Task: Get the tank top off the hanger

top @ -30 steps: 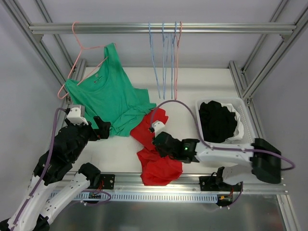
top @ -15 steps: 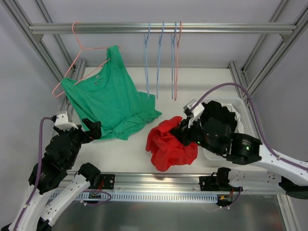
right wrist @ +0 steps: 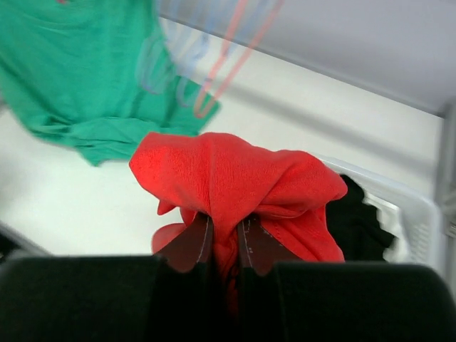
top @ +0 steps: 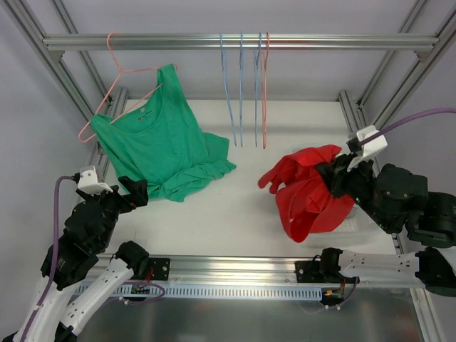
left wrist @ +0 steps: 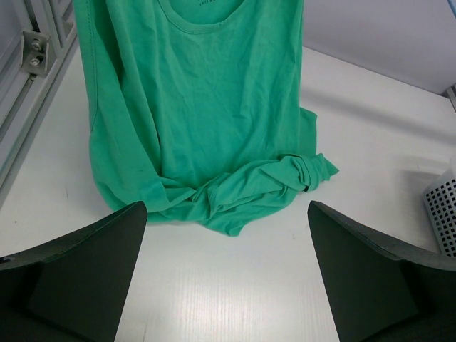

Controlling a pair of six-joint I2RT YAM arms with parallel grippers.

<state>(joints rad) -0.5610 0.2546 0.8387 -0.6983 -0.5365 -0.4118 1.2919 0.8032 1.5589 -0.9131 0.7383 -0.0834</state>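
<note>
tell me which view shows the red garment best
Top external: the whole red garment hangs from the right tool. Right wrist shows only its bunched top, pinched. Left wrist shows none of it.

Top external: we look down from behind, over the table [top: 235,214].
Left wrist: low, near, facing the green tank top [left wrist: 206,114].
Right wrist: close on red cloth [right wrist: 235,178].
Shared by all our views: green tank top.

1. I am seeing a plain green tank top [top: 160,146] on a pink hanger [top: 135,70].
2. Pale blue hangers [top: 241,92] are hanging beside it.
3. Plain red cloth [top: 310,196], black clothes [right wrist: 356,214] and a white basket [right wrist: 420,206] are showing.
4. My fingers [left wrist: 78,271] are looking black.
</note>
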